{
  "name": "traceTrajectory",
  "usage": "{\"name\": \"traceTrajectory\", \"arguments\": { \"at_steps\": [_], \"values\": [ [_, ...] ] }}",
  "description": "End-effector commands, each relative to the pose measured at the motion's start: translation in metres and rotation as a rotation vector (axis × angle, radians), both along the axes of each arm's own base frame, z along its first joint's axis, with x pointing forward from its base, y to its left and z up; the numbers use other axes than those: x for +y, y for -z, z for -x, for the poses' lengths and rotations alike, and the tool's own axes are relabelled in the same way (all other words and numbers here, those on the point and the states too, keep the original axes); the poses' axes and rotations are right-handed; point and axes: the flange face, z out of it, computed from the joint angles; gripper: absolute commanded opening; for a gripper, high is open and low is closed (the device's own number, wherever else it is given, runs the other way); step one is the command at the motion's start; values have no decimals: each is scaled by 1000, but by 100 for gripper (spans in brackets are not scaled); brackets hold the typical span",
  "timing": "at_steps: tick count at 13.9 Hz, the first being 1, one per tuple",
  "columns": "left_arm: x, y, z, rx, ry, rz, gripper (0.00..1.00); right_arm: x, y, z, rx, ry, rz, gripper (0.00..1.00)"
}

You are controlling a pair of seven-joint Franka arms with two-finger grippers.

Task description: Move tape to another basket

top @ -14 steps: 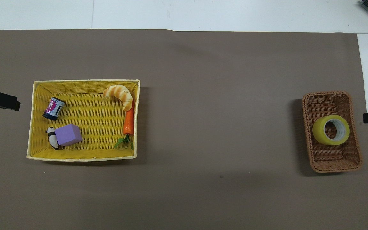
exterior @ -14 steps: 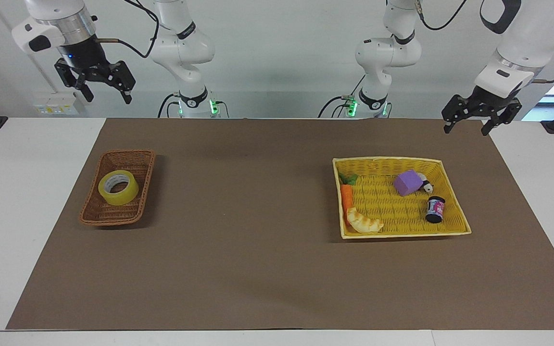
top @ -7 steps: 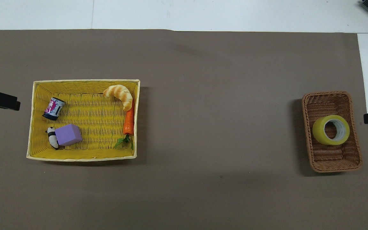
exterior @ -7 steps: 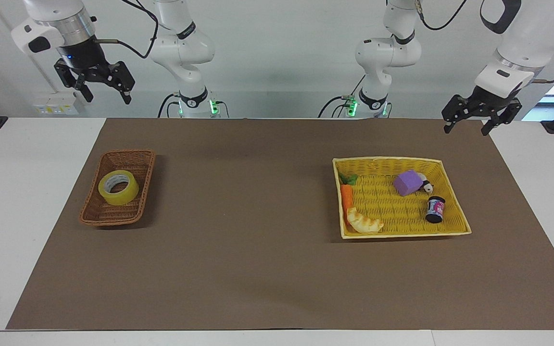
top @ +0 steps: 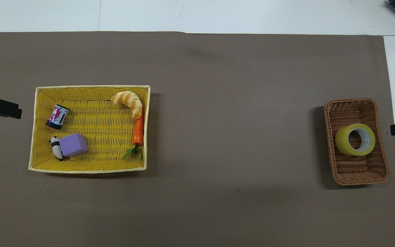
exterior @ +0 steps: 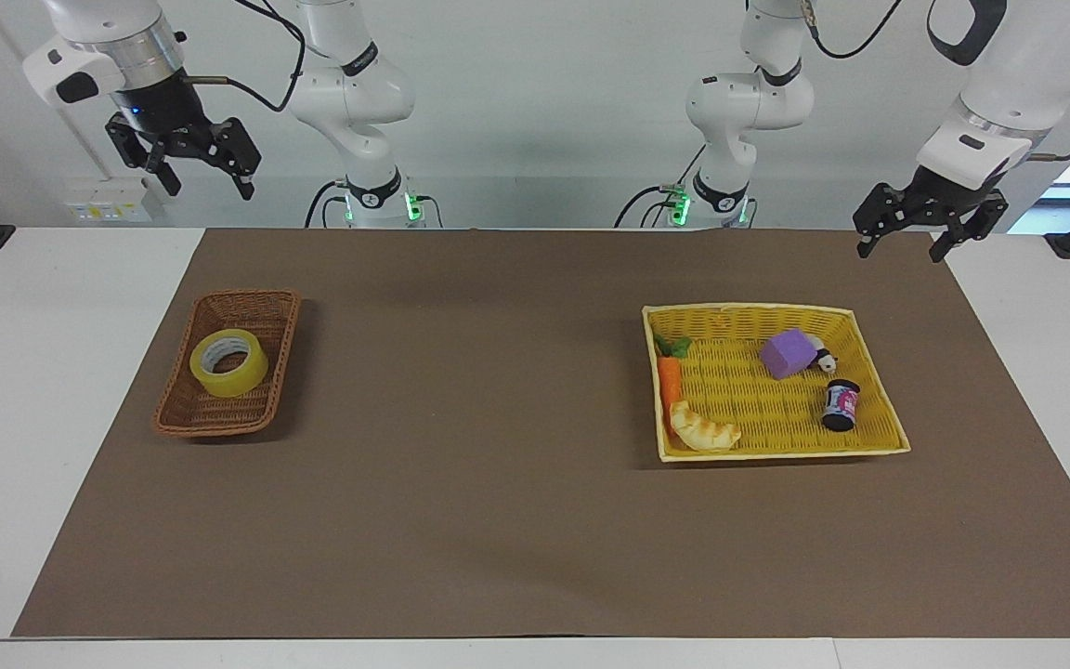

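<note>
- The desk (exterior: 535, 520) carries a brown mat with a basket at each arm's end
- The yellow tray (exterior: 879, 437) at the left arm's end holds toys
- The brown basket (exterior: 184, 415) at the right arm's end holds the tape (exterior: 228, 362), lying flat
- The left pincer (exterior: 904, 248) and right pincer (exterior: 204, 183) hang high, fingers spread, holding nothing

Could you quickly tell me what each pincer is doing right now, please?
Left pincer: open, empty, raised over the table edge near the yellow basket.
Right pincer: open, empty, raised above the brown basket's end of the table; the tape lies in that basket.
</note>
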Motion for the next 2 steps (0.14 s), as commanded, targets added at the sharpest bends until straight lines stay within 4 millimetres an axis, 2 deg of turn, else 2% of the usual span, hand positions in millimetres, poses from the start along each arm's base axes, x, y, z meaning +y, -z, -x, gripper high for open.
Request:
{"name": "traceTrajectory", "arguments": {
  "at_steps": [1,2],
  "values": [
    [1,-4,4,3,-1,1,100,-4,-3,4,2,-15,19,100],
    [1,-4,4,3,-1,1,100,-4,-2,4,5,-15,19,100]
  ]
}}
